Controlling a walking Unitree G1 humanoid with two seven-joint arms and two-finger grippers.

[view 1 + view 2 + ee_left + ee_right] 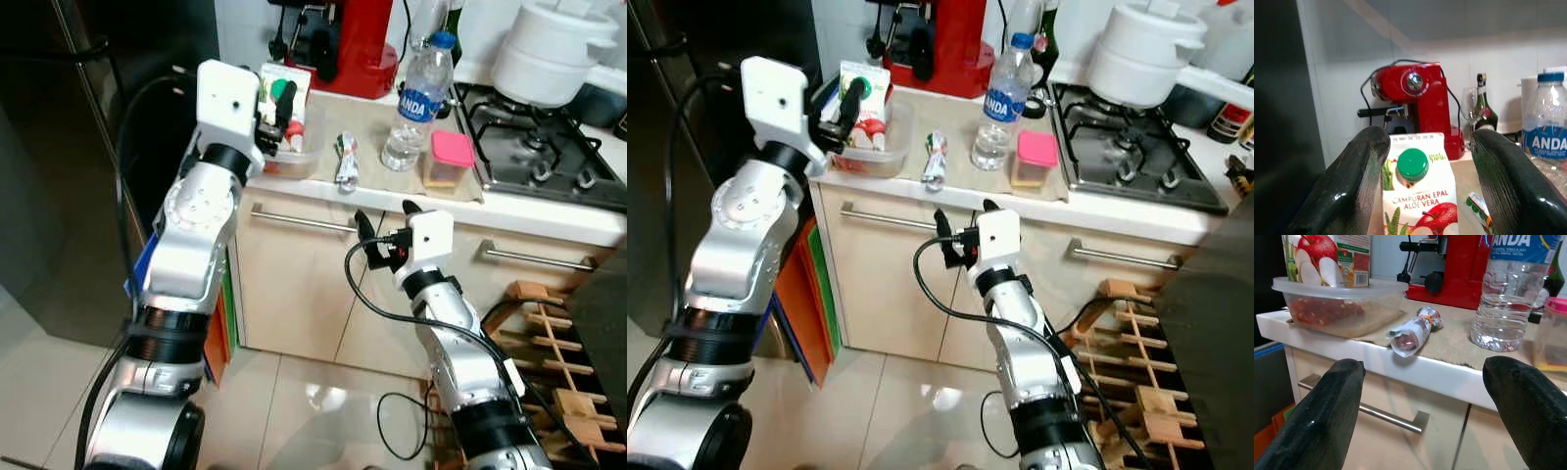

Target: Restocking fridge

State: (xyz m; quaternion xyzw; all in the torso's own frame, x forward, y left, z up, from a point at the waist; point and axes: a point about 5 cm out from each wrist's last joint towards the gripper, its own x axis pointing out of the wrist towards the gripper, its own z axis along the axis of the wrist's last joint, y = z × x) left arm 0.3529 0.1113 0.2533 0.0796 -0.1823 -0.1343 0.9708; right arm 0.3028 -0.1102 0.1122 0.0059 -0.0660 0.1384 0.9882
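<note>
The juice carton [1419, 196] stood at the upper left of the head views, at the surface's [372, 132] left end beside a clear tub [1337, 301]; I had the left gripper [1422, 186] in front of it, fingers wide, not yet closed; my right gripper [384, 223] hung mid-frame below the surface edge, fingers spread and empty. I judged the restocking barely begun; nothing lifted, every item waiting. I counted one carton, one tub, one small packet [346, 162], one water bottle [419, 103], one pink-lidded jar [449, 160].
</note>
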